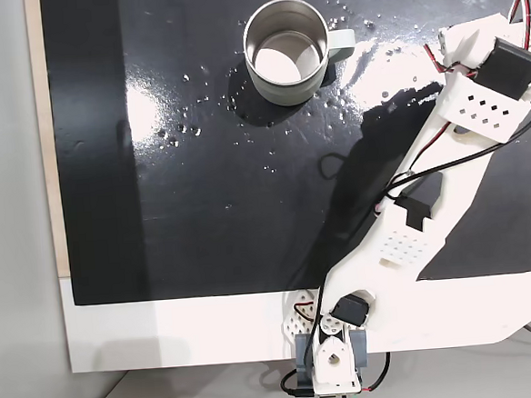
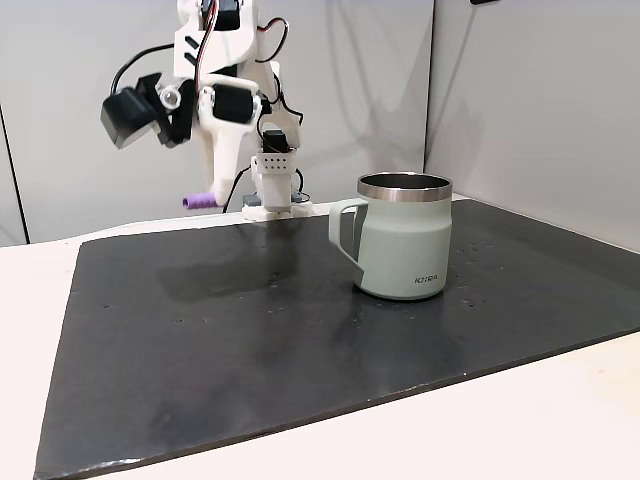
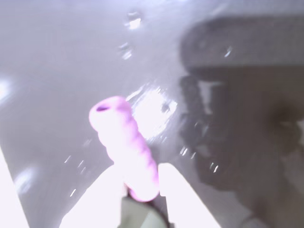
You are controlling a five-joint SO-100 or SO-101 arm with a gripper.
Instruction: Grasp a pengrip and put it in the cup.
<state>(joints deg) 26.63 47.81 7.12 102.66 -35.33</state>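
Pinched between the white fingers of the gripper, the pengrip juts out past their tips. It hangs above the black mat, well apart from the cup.

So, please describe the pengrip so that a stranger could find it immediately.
Find the white arm above the black mat, away from the grey-green mug. The pengrip sticks out of its tool, clamped between the white fingers. It is a small light-purple ribbed tube, the one purple thing.
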